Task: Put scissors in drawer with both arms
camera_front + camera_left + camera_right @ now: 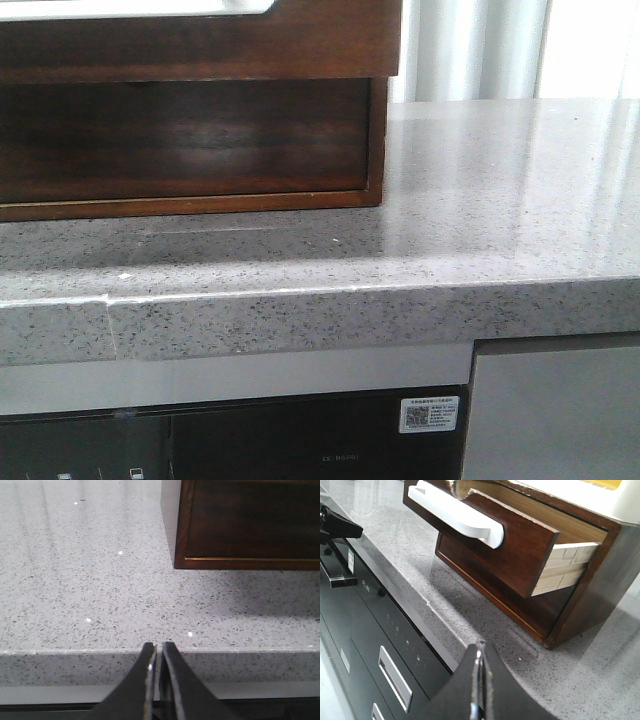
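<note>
The scissors are not in any view. The drawer (200, 40) is the top one of a dark wooden cabinet at the back left of the counter. It stands pulled out, with a white handle on its front. In the right wrist view the drawer (520, 550) shows open, with a pale wood inside where I see nothing. My left gripper (157, 647) is shut and empty at the counter's front edge, in front of the cabinet's left corner (182, 562). My right gripper (480, 647) is shut and empty over the counter's front edge, short of the cabinet's right corner. Neither gripper shows in the front view.
The grey speckled counter (480, 200) runs to the right of the cabinet. A taller lower panel (190, 140) sits recessed under the drawer. Below the counter is a dark appliance front (385, 645) with slot handles. A black arm part (337, 527) shows beyond the counter's edge.
</note>
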